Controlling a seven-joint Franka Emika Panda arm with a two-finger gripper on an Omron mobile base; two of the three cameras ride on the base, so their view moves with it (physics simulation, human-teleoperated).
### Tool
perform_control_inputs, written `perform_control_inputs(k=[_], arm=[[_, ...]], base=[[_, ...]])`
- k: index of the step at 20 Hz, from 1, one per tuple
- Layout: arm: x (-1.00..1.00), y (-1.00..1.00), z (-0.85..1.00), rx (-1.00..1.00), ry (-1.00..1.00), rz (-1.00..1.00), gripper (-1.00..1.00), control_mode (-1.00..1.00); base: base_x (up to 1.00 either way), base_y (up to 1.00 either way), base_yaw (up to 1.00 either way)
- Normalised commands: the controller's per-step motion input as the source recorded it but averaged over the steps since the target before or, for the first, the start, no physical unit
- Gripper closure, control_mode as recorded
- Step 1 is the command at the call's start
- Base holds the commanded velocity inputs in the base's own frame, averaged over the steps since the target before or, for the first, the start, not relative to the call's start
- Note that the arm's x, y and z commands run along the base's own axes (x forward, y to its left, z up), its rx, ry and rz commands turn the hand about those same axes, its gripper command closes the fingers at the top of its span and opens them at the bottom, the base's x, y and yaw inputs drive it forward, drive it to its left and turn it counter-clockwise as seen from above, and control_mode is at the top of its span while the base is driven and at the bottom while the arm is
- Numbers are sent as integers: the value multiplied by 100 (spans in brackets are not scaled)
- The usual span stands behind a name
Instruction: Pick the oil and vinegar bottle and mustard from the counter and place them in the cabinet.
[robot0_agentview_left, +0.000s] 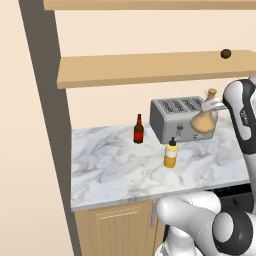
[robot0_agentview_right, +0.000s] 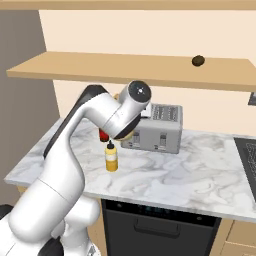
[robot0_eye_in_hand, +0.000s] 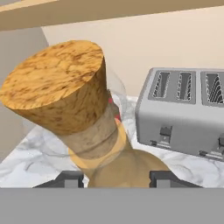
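My gripper (robot0_agentview_left: 213, 105) is shut on the oil and vinegar bottle (robot0_agentview_left: 203, 121), a tan flask with a cork stopper (robot0_agentview_left: 212, 93). The bottle hangs tilted above the counter (robot0_agentview_left: 115, 167), in front of the toaster. In the hand view the cork (robot0_eye_in_hand: 57, 87) looms large, and the two fingers (robot0_eye_in_hand: 65, 179) clamp the flask high up, by the neck above its belly (robot0_eye_in_hand: 127, 173). The yellow mustard (robot0_agentview_left: 171, 154) (robot0_agentview_right: 111, 157) stands upright on the counter, left of and below the held bottle. Above, the cabinet's light wood shelf (robot0_agentview_left: 150, 69) (robot0_agentview_right: 125, 67) runs across, with its dark grey side panel (robot0_agentview_left: 47, 100) at the left.
A silver toaster (robot0_agentview_left: 175, 117) (robot0_agentview_right: 157, 129) (robot0_eye_in_hand: 183, 113) stands at the back of the counter. A small dark red bottle (robot0_agentview_left: 138, 129) stands left of it. A small dark round thing (robot0_agentview_left: 226, 53) (robot0_agentview_right: 198, 61) lies on the shelf. A stove top (robot0_agentview_right: 247, 155) borders the counter on the right.
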Motion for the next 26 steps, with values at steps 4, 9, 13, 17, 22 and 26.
perform_control_inputs(k=[4, 9, 13, 17, 22, 26], arm=[[-10, 30, 51, 16, 0, -15, 100, -100], [-1, 26, 48, 9, 0, -12, 100, -100], [-1, 24, 50, 0, 0, -3, 100, -100], [-9, 25, 58, 0, 0, -1, 100, -100], [-3, 17, 53, 0, 0, 0, 100, -100], [0, 8, 49, 0, -1, 0, 100, -100]], base=[[0, 0, 0], [0, 0, 0], [0, 0, 0], [0, 0, 0], [0, 0, 0], [0, 0, 0]])
